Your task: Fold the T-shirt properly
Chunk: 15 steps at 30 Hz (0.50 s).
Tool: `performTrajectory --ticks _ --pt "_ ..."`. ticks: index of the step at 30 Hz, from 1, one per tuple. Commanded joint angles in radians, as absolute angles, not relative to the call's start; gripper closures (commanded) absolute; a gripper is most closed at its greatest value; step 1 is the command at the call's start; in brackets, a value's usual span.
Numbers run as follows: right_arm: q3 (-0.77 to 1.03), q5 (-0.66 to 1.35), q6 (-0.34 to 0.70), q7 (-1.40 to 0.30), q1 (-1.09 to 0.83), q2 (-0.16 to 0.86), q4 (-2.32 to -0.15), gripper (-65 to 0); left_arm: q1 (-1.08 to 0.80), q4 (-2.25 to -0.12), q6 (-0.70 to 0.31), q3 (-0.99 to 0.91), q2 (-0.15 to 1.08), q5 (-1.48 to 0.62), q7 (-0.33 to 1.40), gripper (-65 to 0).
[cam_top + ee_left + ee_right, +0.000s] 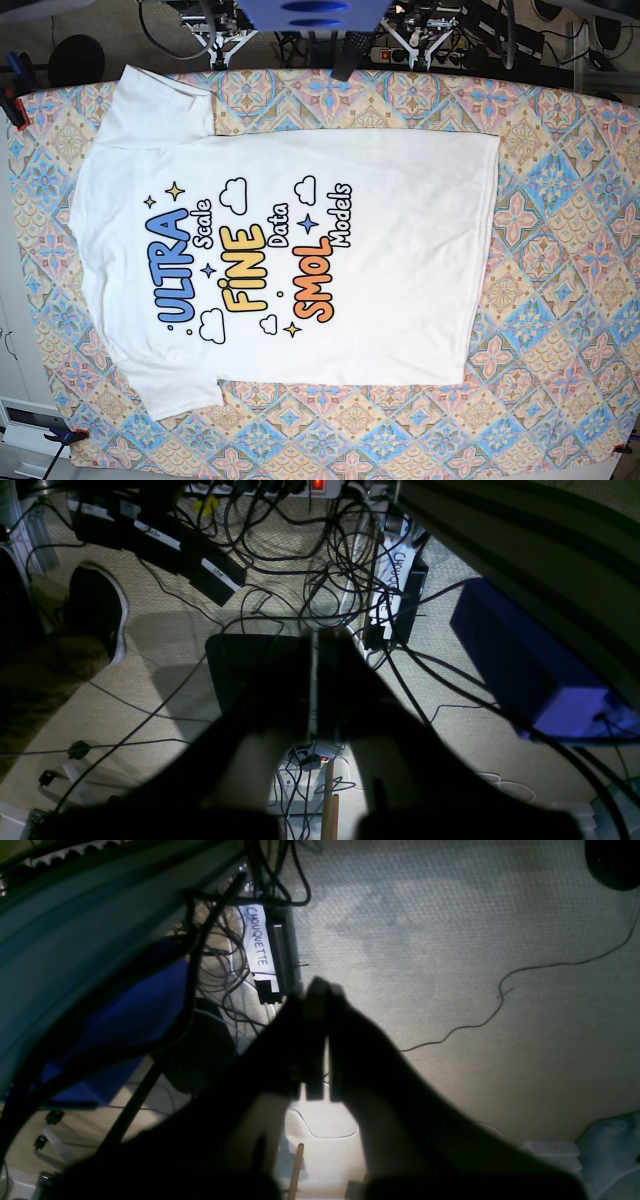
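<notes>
The white T-shirt (400, 250) lies spread flat on the patterned tablecloth (560, 250), print side up, with "ULTRA", "FINE" and "SMOL" showing. Its collar end points to the left of the base view and its hem to the right. Both sleeves are spread out. My left gripper (315, 637) is shut and empty, hanging off the table over the floor. My right gripper (317, 987) is also shut and empty over the floor. Neither gripper is over the shirt, and both show at the top edge of the base view.
Under the grippers is a carpeted floor with tangled cables (320, 565), a power strip (280, 487), a black box labelled "CHOUQUETTE" (395, 595) and a blue box (520, 660). The arm bases stand at the table's far edge (300, 20). Clamps (65, 436) hold the cloth's corners.
</notes>
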<state>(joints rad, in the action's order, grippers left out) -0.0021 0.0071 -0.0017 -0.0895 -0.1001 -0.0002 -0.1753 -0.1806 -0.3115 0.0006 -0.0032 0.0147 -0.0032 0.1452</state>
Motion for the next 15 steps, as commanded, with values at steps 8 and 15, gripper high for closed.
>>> performTrajectory --ticks 8,15 --pt "-0.007 0.001 -0.002 -0.084 -0.219 0.064 -0.252 0.0 -0.268 -0.318 0.002 -0.002 0.062 -0.002 0.14 -1.2" --pt "-0.007 0.001 -0.002 -0.087 -0.383 0.13 -0.417 0.0 -0.354 -0.371 0.002 -0.002 0.133 -0.001 0.139 -1.2"
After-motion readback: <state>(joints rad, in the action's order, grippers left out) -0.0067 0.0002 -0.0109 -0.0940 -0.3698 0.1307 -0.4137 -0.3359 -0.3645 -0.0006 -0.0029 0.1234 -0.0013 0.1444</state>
